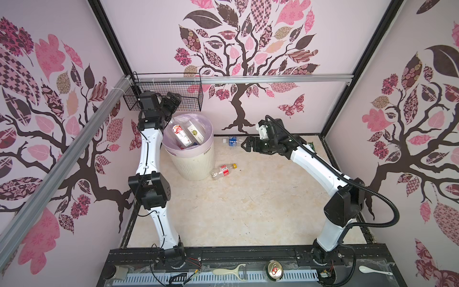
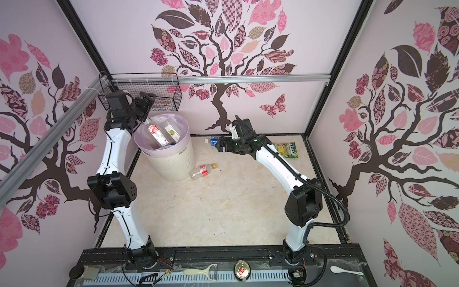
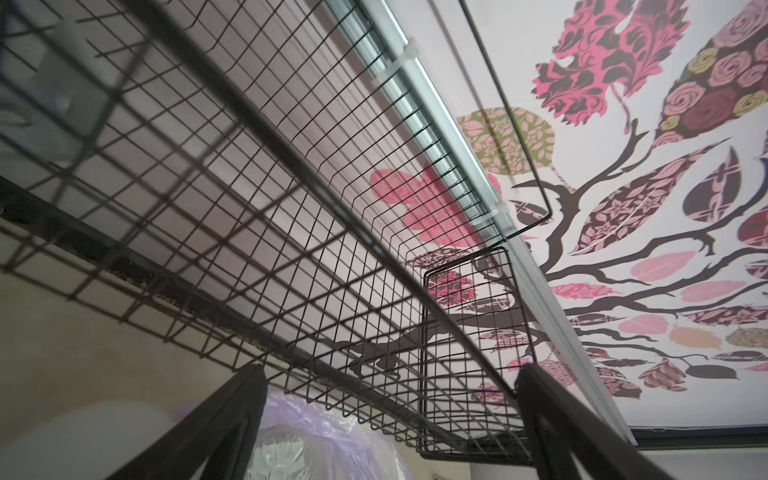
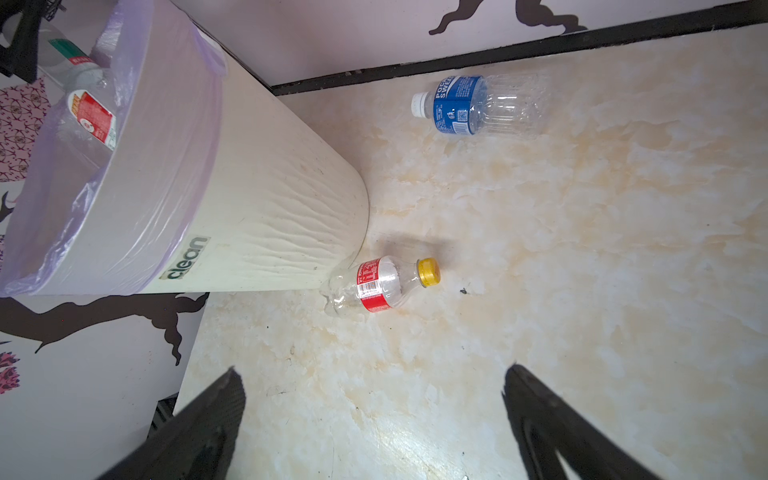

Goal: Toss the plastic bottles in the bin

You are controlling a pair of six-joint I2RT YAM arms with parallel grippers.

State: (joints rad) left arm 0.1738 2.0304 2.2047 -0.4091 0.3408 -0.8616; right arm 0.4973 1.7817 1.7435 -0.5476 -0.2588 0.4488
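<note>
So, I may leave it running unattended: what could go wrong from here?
The red-label bottle lies against the bin, so gripping it might shove the bin. The blue-label bottle lies on its side; the open right hand could roll it away. The left hand is close to the wire basket and might snag.

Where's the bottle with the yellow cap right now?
In both top views the yellow-capped bottle lies on its side on the marbled surface, left of centre, at the foot of the bin, its cap pointing right.
</note>
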